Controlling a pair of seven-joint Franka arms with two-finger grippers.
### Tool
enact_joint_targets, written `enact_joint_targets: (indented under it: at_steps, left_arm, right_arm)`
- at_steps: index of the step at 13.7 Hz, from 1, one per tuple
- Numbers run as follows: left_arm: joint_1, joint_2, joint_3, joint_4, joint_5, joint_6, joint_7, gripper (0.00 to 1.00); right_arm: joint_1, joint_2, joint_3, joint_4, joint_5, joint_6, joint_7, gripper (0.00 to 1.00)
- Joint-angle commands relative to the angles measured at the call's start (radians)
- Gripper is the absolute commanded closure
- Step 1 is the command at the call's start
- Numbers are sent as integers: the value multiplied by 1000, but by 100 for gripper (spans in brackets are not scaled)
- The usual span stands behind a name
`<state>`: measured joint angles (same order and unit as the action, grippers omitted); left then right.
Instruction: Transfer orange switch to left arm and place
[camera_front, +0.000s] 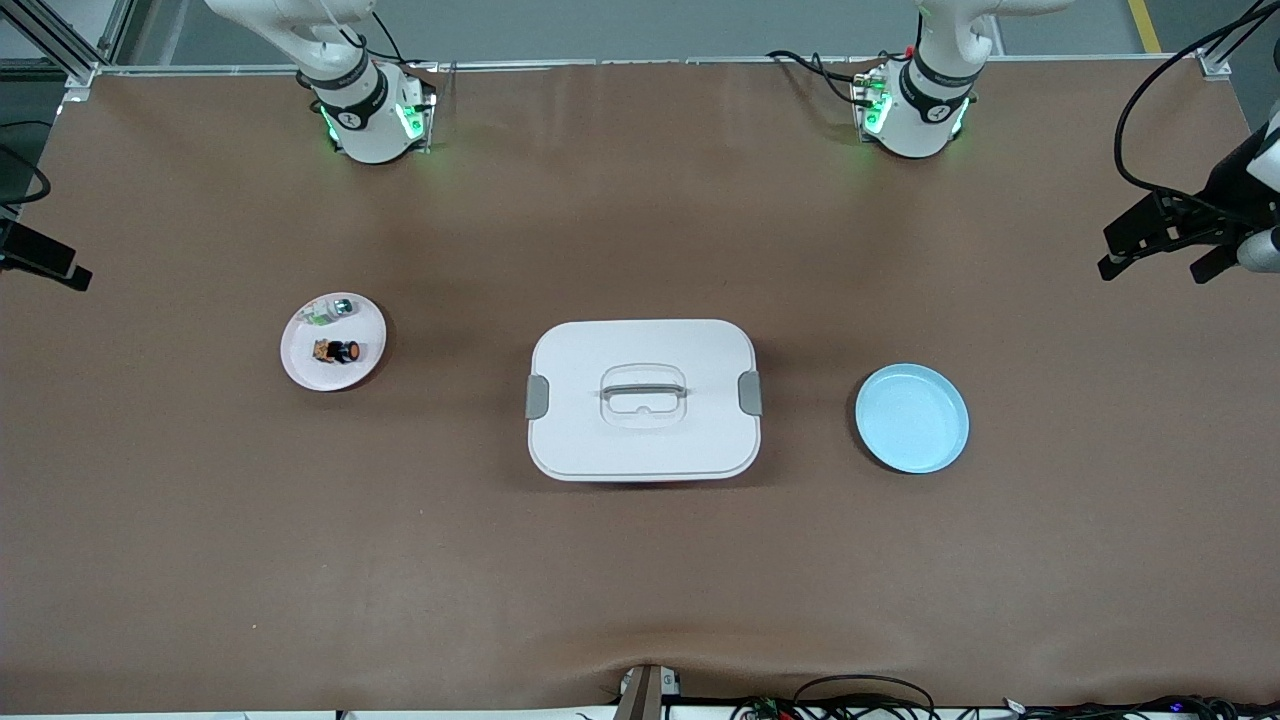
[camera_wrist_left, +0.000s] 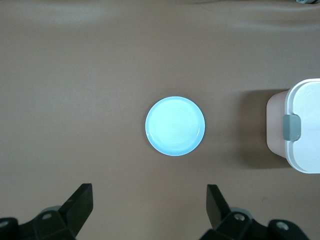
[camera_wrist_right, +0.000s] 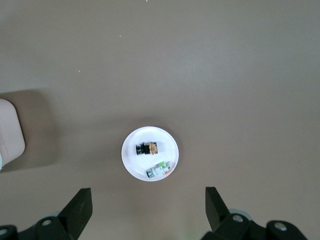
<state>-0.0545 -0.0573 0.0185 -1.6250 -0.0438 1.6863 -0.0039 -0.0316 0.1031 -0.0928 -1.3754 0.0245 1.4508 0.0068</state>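
Observation:
The orange switch (camera_front: 340, 351) lies on its side on a small pink plate (camera_front: 300, 362) toward the right arm's end of the table. It also shows in the right wrist view (camera_wrist_right: 146, 148) on the plate (camera_wrist_right: 165, 141). My right gripper (camera_wrist_right: 148, 191) is open and empty, high over the table beside that plate. The white box (camera_front: 640, 440) stands lidded in the middle of the table. My left gripper (camera_wrist_left: 149, 189) is open and empty, high over the table beside the blue plate (camera_wrist_left: 175, 126). In the front view the arms' bases and both grippers show.
A silver-green part (camera_front: 330, 311) shares the pink plate (camera_wrist_right: 159, 170). The empty blue plate (camera_front: 911, 418) sits toward the left arm's end. The box edge shows in both wrist views (camera_wrist_left: 305, 150) (camera_wrist_right: 10, 131). My black grippers hang at the table's two ends.

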Motion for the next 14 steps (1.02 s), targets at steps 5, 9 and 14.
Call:
enact_joint_targets:
  at_steps: [5, 9, 14]
  left_arm:
    - [-2, 8, -2, 24, 19, -19, 7, 0]
    - [5, 16, -2, 24, 19, -19, 7, 0]
    - [5, 16, -2, 25, 19, -19, 7, 0]
  right_arm:
    - [33, 7, 7, 12, 2, 17, 10, 0]
    - [33, 9, 7, 10, 11, 34, 10, 0]
    - [19, 18, 7, 10, 14, 68, -4, 0]
